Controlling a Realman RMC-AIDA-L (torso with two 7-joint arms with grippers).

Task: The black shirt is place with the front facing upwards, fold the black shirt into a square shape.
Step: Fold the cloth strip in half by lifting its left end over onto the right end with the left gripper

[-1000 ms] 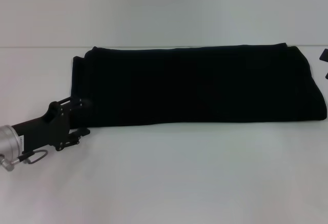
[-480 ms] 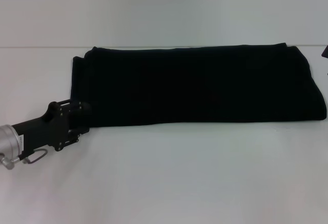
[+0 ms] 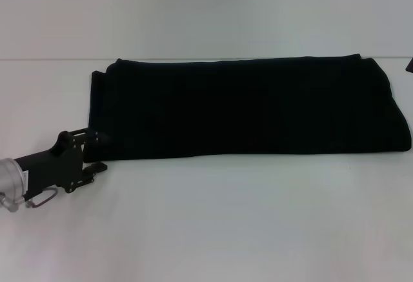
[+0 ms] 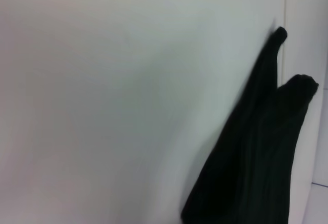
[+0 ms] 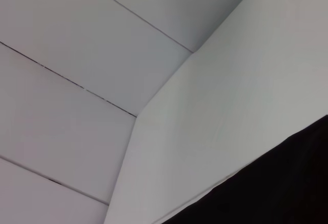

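The white table (image 3: 213, 224) fills the near part of the head view, smooth, matte and evenly lit, with a broad bare stretch closest to the robot. At its near left the left gripper (image 3: 90, 156) reaches in low over the tabletop on a black body with a silver wrist collar. Its tip is right at the near-left corner of the black shirt (image 3: 251, 108). Black on black there, but the fingers are partly spread, not pinching cloth.

The black shirt lies beyond it as a long folded band running across the table from left to right, flat, with layered edges showing at the left end and a rounded fold at the right. No print shows on the upper face. The left wrist view shows a folded end of the cloth (image 4: 256, 152) resting on the white surface.

A dark sliver at the far right edge may be the right gripper (image 3: 410, 66); its state is not visible. Behind the table stands a pale wall (image 3: 206, 11), and the right wrist view shows seamed white panels (image 5: 77, 55) above the table and shirt edge (image 5: 287, 183).
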